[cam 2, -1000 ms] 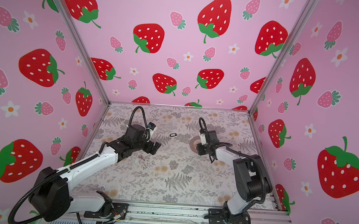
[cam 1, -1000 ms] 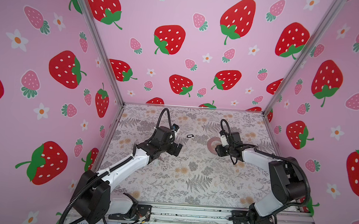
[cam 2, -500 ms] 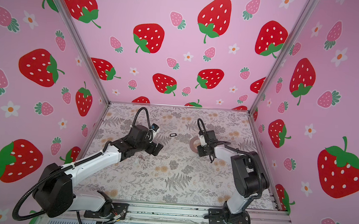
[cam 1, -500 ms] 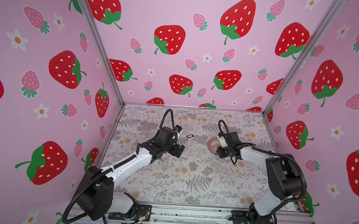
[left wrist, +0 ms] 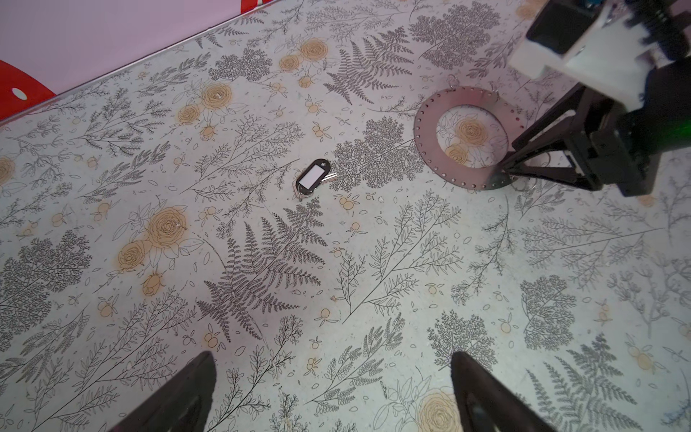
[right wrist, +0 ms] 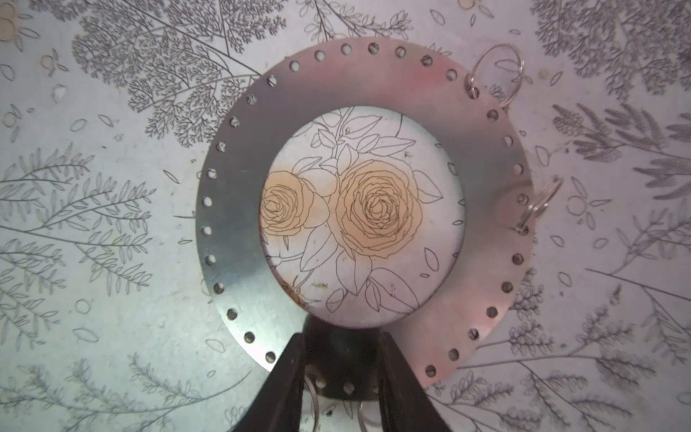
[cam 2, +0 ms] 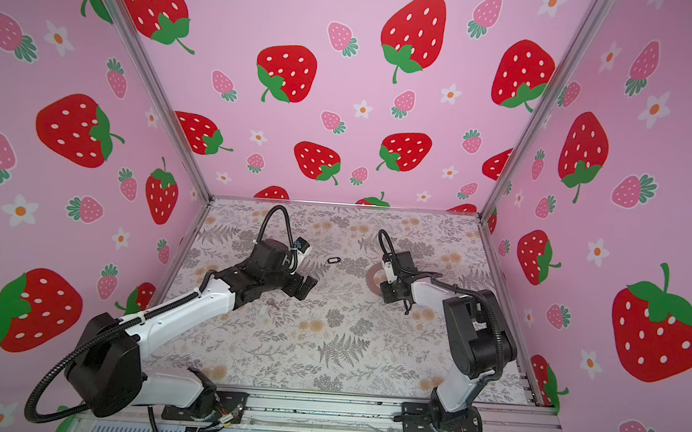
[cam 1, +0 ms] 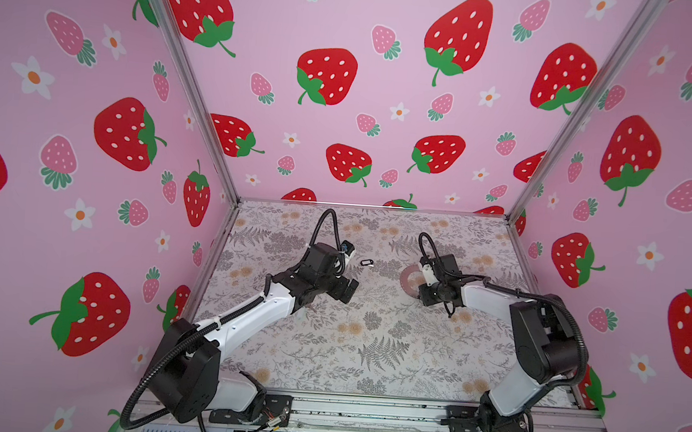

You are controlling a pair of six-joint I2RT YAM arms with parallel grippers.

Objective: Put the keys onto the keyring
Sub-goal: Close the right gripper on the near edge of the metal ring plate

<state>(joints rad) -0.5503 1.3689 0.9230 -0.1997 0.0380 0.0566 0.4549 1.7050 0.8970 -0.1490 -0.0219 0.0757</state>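
The keyring (right wrist: pixel 239 209), a flat silvery ring with rim holes and small wire loops, lies on the floral table (cam 1: pixel 369 339) right of centre. My right gripper (right wrist: pixel 342 359) stands over its near rim, jaws narrowed but apart, with two wire loops showing in the gap; nothing is visibly clamped. One of the keys, with a black-rimmed white oval tag (left wrist: pixel 313 177), lies left of the keyring (left wrist: pixel 424 138), apart from it. My left gripper (left wrist: pixel 332 370) hangs wide open and empty short of that tag. A dark grey key with a white tag (cam 2: pixel 272 303) lies beside my left forearm.
Pink strawberry-print walls close the table on three sides; the back wall's foot (left wrist: pixel 112 71) runs beyond the oval tag. The arm bases sit on a metal rail (cam 1: pixel 364 410) at the front edge. My right gripper (left wrist: pixel 503 175) shows at the keyring's edge.
My left gripper has edged a little toward the oval tag. The right gripper's jaws have narrowed over the keyring's rim. The keyring and keys lie where they were.
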